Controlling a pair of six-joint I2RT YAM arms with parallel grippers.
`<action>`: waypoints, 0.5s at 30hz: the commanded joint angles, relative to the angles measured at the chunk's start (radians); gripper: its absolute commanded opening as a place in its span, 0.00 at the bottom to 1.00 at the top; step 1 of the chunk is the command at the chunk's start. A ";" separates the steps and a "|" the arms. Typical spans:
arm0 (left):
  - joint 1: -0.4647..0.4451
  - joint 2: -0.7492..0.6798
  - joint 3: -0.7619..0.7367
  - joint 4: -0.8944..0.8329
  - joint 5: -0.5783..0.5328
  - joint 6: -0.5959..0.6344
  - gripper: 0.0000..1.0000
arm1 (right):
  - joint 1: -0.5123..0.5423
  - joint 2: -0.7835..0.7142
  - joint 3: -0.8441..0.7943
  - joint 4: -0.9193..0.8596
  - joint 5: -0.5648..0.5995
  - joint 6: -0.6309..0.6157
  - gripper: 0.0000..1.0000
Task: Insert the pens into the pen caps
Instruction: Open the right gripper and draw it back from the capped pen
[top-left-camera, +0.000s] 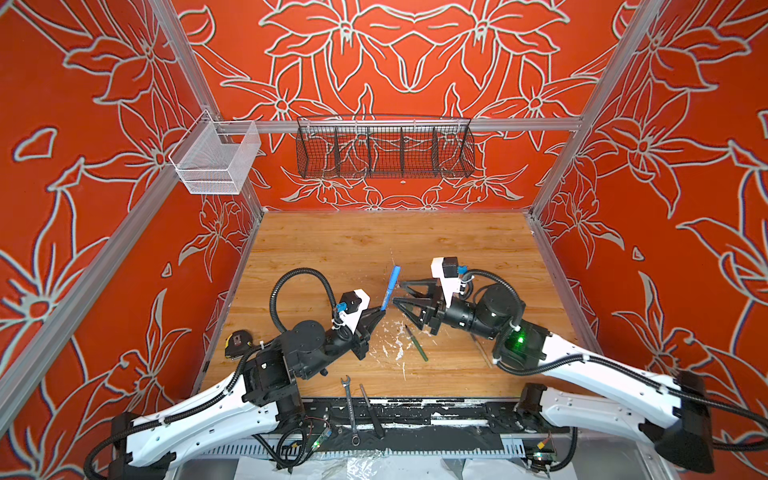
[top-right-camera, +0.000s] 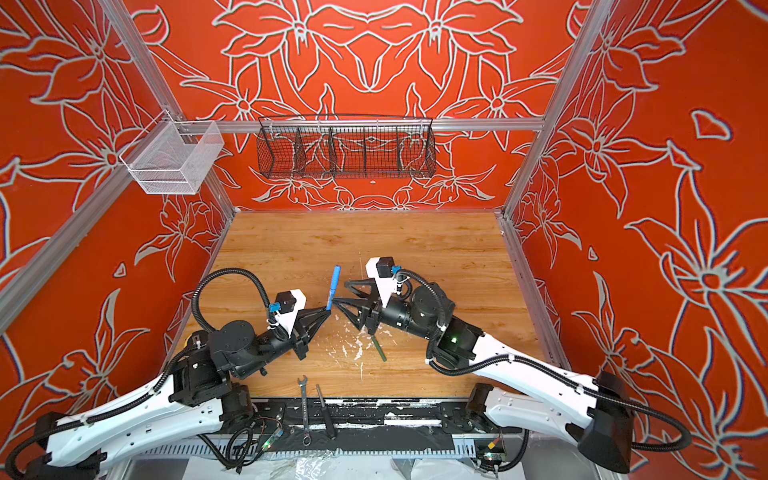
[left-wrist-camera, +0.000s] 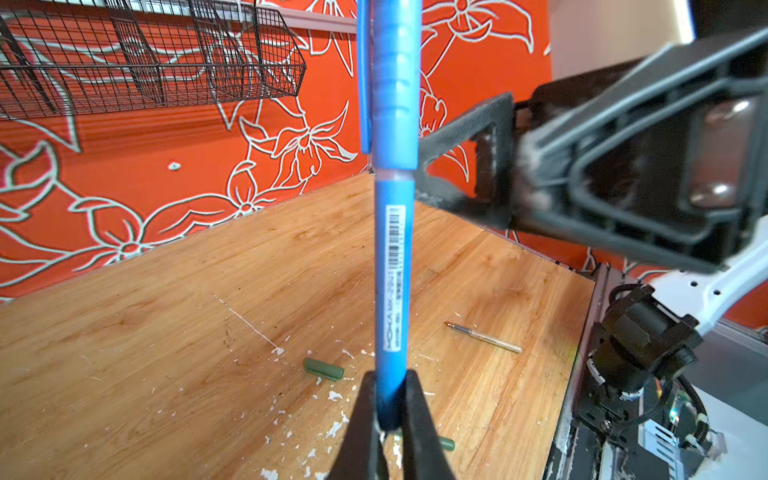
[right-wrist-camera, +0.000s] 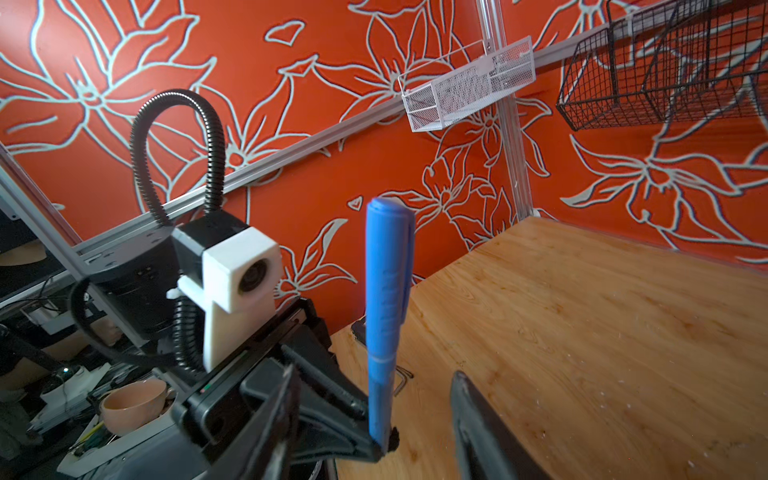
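A blue pen (top-left-camera: 388, 297) (left-wrist-camera: 392, 270) stands nearly upright above the table, its lower end pinched in my shut left gripper (top-left-camera: 382, 309) (left-wrist-camera: 390, 399). A blue pen cap (top-left-camera: 395, 274) (right-wrist-camera: 388, 282) sits on its upper end. My right gripper (top-left-camera: 397, 293) (right-wrist-camera: 374, 372) is open, with one finger on each side of the pen and neither touching it. A green pen (top-left-camera: 417, 343) lies on the table near the front. A green cap (left-wrist-camera: 324, 369) and a tan pen (left-wrist-camera: 484, 337) also lie flat on the wood.
A silver wrench (top-left-camera: 349, 409) and a slim black tool (top-left-camera: 371, 409) lie at the table's front edge. A tape measure (top-left-camera: 237, 343) sits at the left edge. A black wire basket (top-left-camera: 384, 149) hangs on the back rail and a white mesh basket (top-left-camera: 216, 160) on the left wall.
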 joint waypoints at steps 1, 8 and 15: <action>-0.003 0.004 0.043 -0.035 0.000 -0.010 0.00 | 0.005 -0.066 0.027 -0.160 0.011 0.030 0.63; 0.011 0.030 0.133 -0.189 0.033 -0.132 0.00 | -0.004 -0.174 0.190 -0.584 0.023 0.070 0.71; 0.012 0.088 0.194 -0.253 0.095 -0.200 0.00 | -0.006 -0.230 0.140 -0.541 0.011 0.040 0.73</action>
